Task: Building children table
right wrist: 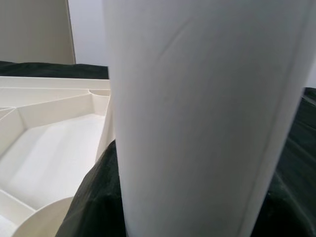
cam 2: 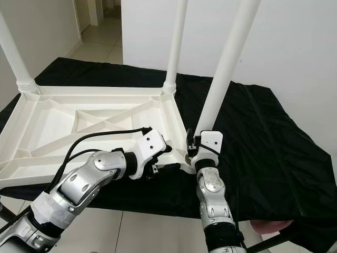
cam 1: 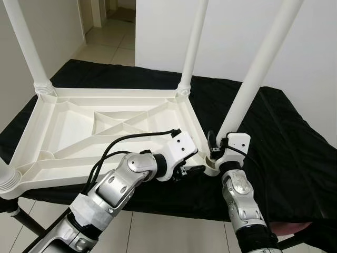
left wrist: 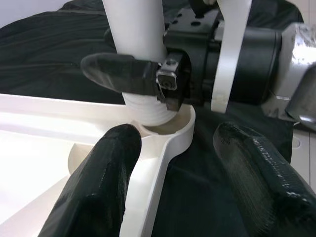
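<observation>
**The last leg is going in crooked**

The white table top (cam 1: 79,132) is lying upside down on a black cloth (cam 1: 284,137). Three legs are already standing up from its corners: one at the far left (cam 1: 26,47), one at the far right (cam 1: 194,47), and one at the near left (cam 1: 6,176). The fourth leg (cam 1: 258,68) is sitting in the near right corner socket (left wrist: 170,129), and it is leaning to the right instead of standing straight.

The right gripper (left wrist: 148,81) is squeezing the bottom of this leg, just above its ribbed end. The left gripper (left wrist: 182,173) is waiting just beside the socket with its fingers (left wrist: 106,173) spread wide, one over the table rim and one over the cloth, holding nothing.

I think the leg is only partly in the hole. Here is what could go wrong:

- If the right gripper is pushing or turning while the leg is leaning, the ribs could be catching wrong and getting stuck.
- Pushing hard could be sliding the whole table top along the smooth cloth, because the left gripper is not pressing it down.
- If the right gripper lets go too soon, the tall leg could be tipping over and popping out.
</observation>
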